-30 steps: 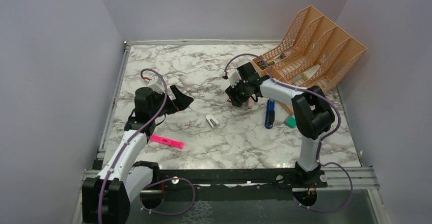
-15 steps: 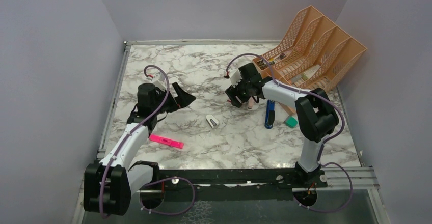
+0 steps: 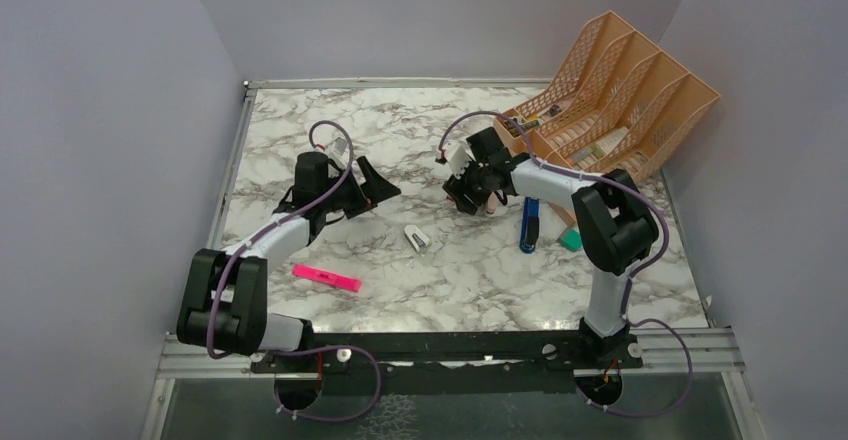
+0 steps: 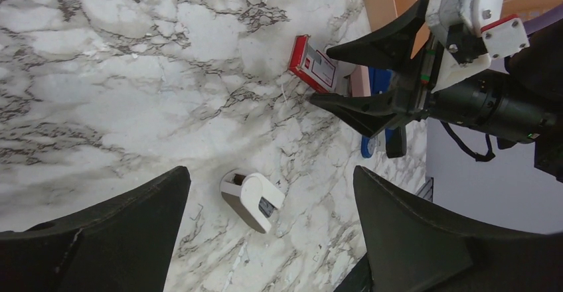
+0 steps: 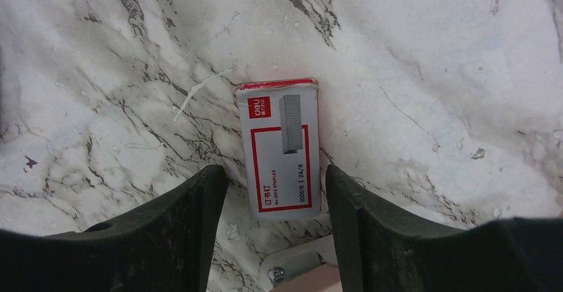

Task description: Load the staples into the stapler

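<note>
- Spreading under everything is the marble-patterned desk (image 3: 450,295), closed in by plain walls on three sides.
- An orange mesh file organiser (image 3: 625,90) fills the far right corner, tipped back, with small items in its slots too dim to name.
- The left hand (image 3: 380,196) hangs over the left-centre of the desk. Its fingers are spread wide and it has hold of nothing.
- The right hand (image 3: 465,198) is down at the desk near the organiser. Its fingers are parted on either side of the staples box, with a sliver of marble showing on both sides, so it does not grip the box.
- A blue stapler (image 3: 529,225), as far as the view shows, lies lengthwise just beside the right forearm, on the side toward the bases.
- A pink highlighter (image 3: 326,278) lies flat nearer the bases, well apart from both hands.
- The red-and-white staples box (image 5: 279,152) lies flat, printed face up. Its near end sits between the right fingertips and its contents are out of sight.
- A pale pink-and-white item (image 5: 305,272) is just beside the box's near end, under the right wrist. I cannot tell what it is.
- A small white object with a brown underside (image 4: 253,201) lies on open marble between the two hands, nearer the left one.
- A teal eraser (image 3: 570,240) sits just right of the stapler.
</note>
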Robot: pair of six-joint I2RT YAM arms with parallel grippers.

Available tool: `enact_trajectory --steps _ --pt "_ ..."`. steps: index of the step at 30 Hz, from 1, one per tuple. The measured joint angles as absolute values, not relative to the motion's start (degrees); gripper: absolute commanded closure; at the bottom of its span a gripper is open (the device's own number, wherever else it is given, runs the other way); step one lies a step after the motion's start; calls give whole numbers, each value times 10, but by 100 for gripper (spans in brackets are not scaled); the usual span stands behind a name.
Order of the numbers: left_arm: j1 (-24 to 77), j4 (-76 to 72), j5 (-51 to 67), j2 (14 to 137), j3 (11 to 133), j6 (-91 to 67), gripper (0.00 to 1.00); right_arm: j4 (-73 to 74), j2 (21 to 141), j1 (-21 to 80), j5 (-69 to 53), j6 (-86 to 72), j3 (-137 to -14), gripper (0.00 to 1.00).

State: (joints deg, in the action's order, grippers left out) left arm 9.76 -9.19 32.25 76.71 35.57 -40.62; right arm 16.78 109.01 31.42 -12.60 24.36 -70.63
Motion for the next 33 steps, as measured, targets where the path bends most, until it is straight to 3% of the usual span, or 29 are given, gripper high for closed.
enact_trajectory --steps 9,25,33 --pt "136 -141 319 875 427 -451 22 170 1101 307 -150 265 -706 55" --pt "151 -215 332 1013 450 -485 35 126 1128 325 -220 289 -720 56" --pt "151 -261 358 1054 450 -492 55 108 1152 347 -239 303 -743 49"
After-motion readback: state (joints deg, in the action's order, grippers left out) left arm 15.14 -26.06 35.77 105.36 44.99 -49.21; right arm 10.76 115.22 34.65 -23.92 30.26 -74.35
